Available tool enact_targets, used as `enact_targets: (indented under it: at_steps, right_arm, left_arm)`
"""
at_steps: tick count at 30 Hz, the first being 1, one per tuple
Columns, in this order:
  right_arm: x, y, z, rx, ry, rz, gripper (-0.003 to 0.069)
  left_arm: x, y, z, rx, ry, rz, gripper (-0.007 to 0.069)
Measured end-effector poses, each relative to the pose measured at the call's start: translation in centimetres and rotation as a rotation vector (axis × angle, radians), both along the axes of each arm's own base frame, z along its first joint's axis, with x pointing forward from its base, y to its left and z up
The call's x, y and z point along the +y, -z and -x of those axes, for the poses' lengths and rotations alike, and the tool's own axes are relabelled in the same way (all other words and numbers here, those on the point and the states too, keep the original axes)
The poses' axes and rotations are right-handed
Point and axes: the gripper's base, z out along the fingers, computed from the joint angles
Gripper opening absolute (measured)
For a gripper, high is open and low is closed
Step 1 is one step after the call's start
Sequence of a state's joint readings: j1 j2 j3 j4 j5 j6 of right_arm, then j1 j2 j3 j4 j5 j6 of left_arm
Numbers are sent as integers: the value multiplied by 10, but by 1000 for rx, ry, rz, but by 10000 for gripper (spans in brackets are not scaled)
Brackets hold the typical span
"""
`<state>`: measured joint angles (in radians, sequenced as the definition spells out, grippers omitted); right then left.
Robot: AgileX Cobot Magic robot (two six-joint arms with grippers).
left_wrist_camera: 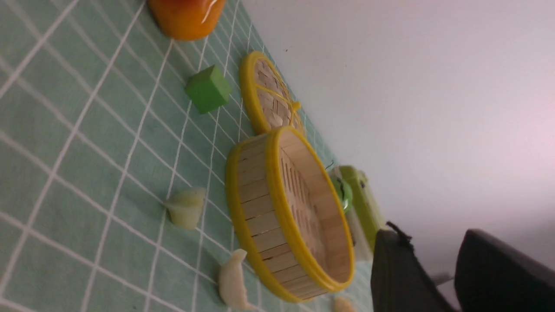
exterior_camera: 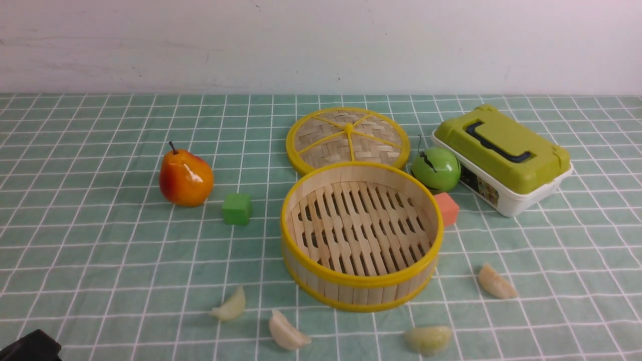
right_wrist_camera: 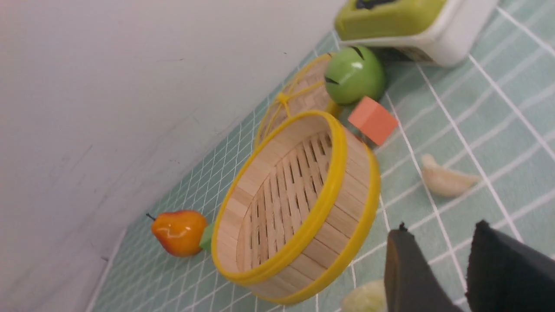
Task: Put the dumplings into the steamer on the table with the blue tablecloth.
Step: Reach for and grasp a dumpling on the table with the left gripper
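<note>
Check the left gripper (left_wrist_camera: 433, 247): its two dark fingers stand apart with nothing between them, pointing past the steamer (exterior_camera: 351, 293). The right gripper (right_wrist_camera: 440, 247) is the same, with fingers parted and empty, aimed over the cloth beside the steamer. In the front view you see only a dark corner of the left arm (exterior_camera: 30, 347) at the bottom edge. All four dumplings (exterior_camera: 287, 332) lie on the table with the blue tablecloth (exterior_camera: 100, 250), outside the steamer, along its near side.
</note>
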<state>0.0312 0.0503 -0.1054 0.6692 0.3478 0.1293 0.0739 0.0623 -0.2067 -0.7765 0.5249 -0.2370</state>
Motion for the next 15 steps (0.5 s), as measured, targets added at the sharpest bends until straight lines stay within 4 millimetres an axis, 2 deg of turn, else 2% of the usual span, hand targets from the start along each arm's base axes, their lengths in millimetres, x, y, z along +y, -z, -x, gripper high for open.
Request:
enact_targets:
  at_steps: [1,2,3,5,7,8,9,11,13,15]
  right_arm:
    - [0,-18,-4,-14,-13,90,129]
    - [0,-23,-6,-11,-18,119,112]
    - [1,-38,-15,9,-43,229,38]
    - [3,-55,-30,61,-106,378,-9]
    - [7,-71,-53,173,-236,546,-18]
    - [7,-71,-53,173,-236,546,-18]
    - [11,-79,-69,264,-343,612,-18]
    - [19,-82,-83,351,-470,643,-18]
    - [26,-84,-94,395,-554,663,-17]
    - [40,-81,-104,440,-677,707,-12]
  left_arm:
    - [0,-14,-5,43,26,-95,136]
    - [0,-21,-6,57,39,-142,104]
    - [1,-32,-18,149,74,-244,43]
    - [3,-45,-31,260,134,-371,-13]
    - [7,-62,-49,373,197,-502,-14]
    - [7,-60,-50,391,208,-504,-14]
    - [10,-68,-64,483,265,-579,-14]
    - [9,-72,-77,555,336,-639,-14]
    - [4,-75,-91,599,415,-688,-14]
    - [-11,-75,-109,624,549,-775,-14]
